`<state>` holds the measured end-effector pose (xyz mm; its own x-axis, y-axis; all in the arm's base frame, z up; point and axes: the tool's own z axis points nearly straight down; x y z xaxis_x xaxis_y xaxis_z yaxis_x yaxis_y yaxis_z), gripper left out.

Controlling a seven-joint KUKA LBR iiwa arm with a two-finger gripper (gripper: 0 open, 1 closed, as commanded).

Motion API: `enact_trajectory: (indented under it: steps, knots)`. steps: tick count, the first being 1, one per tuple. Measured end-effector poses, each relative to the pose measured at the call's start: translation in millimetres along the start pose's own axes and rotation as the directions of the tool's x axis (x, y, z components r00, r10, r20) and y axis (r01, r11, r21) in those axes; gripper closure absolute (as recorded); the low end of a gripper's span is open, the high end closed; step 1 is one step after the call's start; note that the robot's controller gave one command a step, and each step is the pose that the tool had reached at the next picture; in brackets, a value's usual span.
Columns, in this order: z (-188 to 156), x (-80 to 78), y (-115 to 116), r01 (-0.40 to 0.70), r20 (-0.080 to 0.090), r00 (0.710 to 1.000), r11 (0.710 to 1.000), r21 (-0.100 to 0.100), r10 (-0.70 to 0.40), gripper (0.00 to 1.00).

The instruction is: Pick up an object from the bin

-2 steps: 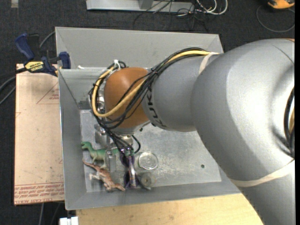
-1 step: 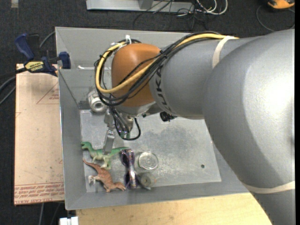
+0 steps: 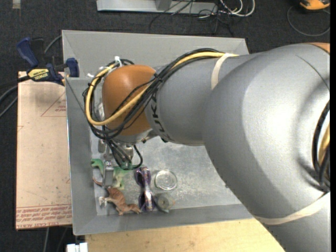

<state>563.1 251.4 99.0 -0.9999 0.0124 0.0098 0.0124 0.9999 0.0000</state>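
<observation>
Hanging low in lower-left corner of grey bin (image 3: 195,173): tool (image 3: 109,168), under orange wrist cover (image 3: 126,100) w/ black & yellow cables (image 3: 95,114). Can't tell how wide tool stands, cover & cables in the way. Sitting just left of tool, poss. touching: green plastic piece (image 3: 97,164). Pale green bit (image 3: 120,180) just right of it. Brown toy animal (image 3: 121,202) nearer front wall, apart from tool. Further right: purple-and-white item (image 3: 144,187), clear round lid (image 3: 166,180), small grey disc (image 3: 163,202).
</observation>
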Motion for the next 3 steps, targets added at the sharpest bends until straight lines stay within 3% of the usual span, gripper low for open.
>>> enact_trajectory:
  steps: [1,2,3]
  knots:
    - [28.5,15.5,-18.7,-0.173,0.017,0.985,0.985,-0.009,0.173,0.0]
    - [27.6,20.8,-8.6,-0.387,0.005,0.922,0.922,0.0,0.387,1.0]
    - [27.6,20.8,-8.6,-0.387,0.005,0.922,0.922,0.0,0.387,1.0]
